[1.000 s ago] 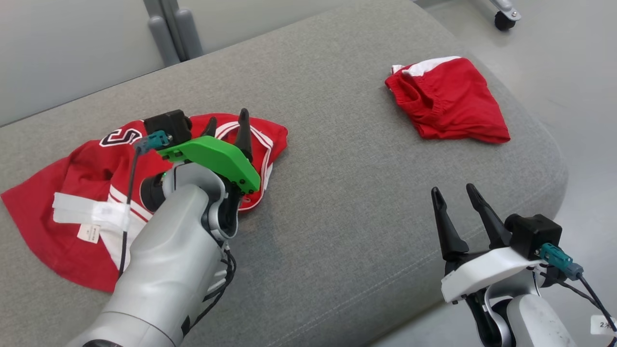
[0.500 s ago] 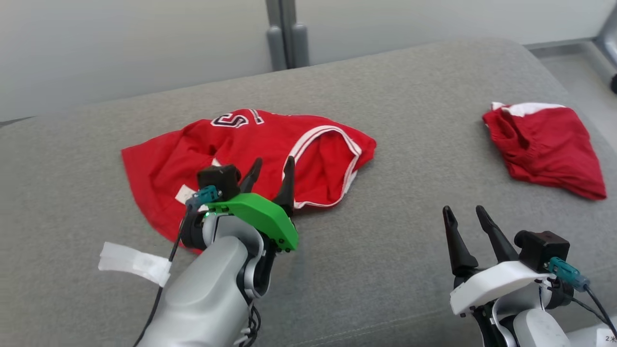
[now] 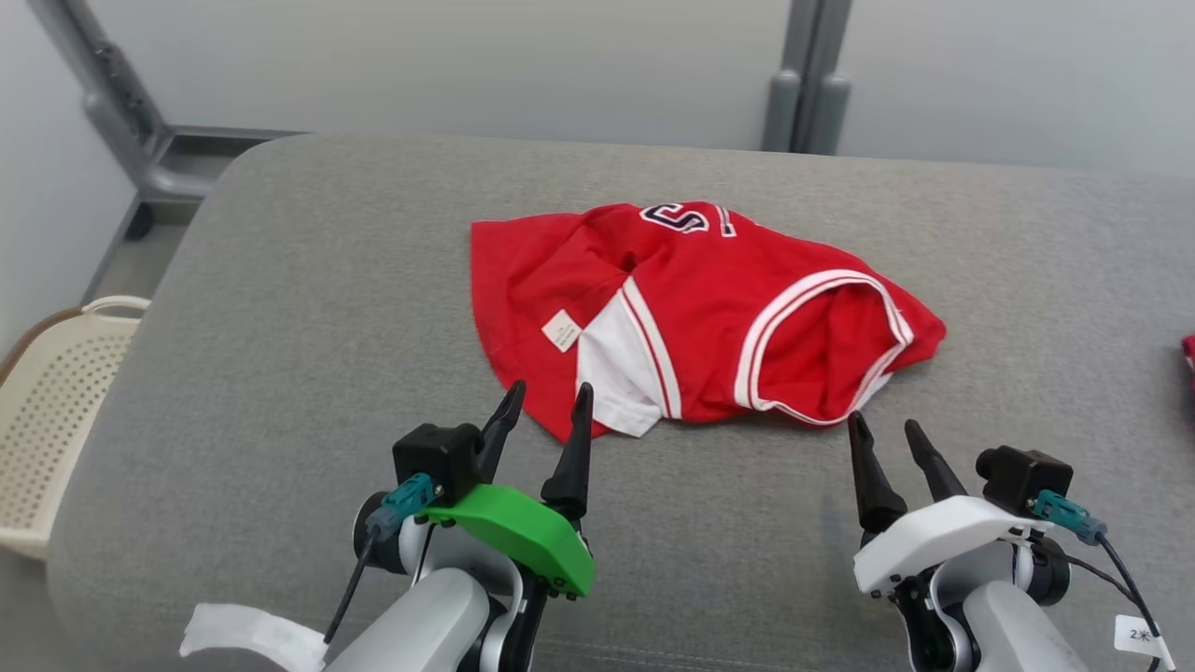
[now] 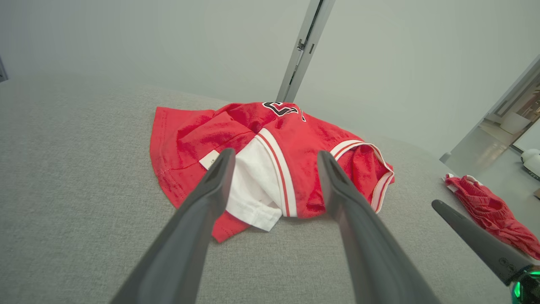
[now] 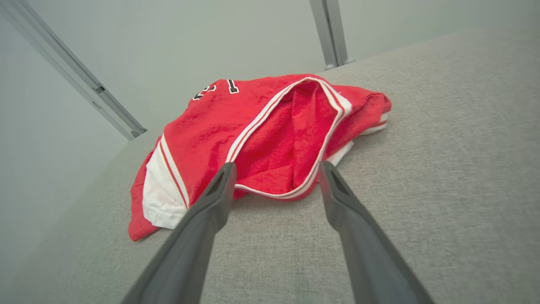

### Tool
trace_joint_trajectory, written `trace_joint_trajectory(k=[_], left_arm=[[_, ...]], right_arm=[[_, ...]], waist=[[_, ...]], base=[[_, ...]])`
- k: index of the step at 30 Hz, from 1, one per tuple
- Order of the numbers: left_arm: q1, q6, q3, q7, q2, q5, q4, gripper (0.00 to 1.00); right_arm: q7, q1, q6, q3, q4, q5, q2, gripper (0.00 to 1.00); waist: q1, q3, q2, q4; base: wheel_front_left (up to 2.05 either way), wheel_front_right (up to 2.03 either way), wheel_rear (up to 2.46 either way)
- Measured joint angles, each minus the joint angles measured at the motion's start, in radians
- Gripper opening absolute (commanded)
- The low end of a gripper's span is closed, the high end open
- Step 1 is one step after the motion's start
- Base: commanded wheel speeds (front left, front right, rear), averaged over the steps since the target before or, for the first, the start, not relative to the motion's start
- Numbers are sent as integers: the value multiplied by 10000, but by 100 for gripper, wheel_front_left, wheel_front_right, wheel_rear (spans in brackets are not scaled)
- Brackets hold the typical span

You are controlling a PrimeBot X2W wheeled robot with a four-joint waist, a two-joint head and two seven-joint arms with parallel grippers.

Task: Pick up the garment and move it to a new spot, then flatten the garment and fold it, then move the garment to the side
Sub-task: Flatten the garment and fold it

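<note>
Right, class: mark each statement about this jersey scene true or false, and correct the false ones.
1. The left end effector and the right end effector are open and empty. True.
2. The red jersey lies neatly folded. False: it is crumpled and unfolded.
3. A cream basket stands beside the grey cushion, on the robot's left. True.
4. Another garment lies on top of the jersey. False: the second red garment lies apart, to the robot's right.

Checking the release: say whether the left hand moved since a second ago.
Yes. The left hand pulled back toward the robot: from over the jersey to its near edge.
</note>
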Motion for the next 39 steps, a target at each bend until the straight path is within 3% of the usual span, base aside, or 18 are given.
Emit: trace_joint_trajectory(k=[12,21,28,29,30,31,39], left_arm=[[996,1216,374,88,1174,242,-2637,100],[1483,1676,825,75,1559,184,-3634,100],[1686,1862,1214,46,1770,226,-3977,100],[1689,1871,1260,44,1781,226,-4004,100],[1701,1877,1300,44,1793,226,-4027,100],[1724,1879,1338,42,1795,226,-4044,100],[2011,1946,1779,29,1801,240,-4100,100]], right_arm=[[-451,-1099,0,746,2314,1120,15,100],[-531,-2104,0,815,4096,2042,12,100],[-548,-3016,0,-79,4982,1944,10,100],[-548,-3082,0,-253,5091,1833,15,42],[-548,-3141,0,-422,5200,1659,13,13],[-548,-3198,0,-550,5319,1400,4,0],[-548,-3340,0,-817,5336,242,-46,0]], waist=[[0,124,0,1879],[0,443,0,2493],[0,674,0,2773],[0,696,-1,2800],[0,716,-1,2819],[0,730,0,2829],[0,672,0,2467]], base=[[0,0,0],[0,0,0],[0,0,0],[0,0,0],[0,0,0],[0,0,0],[0,0,0]])
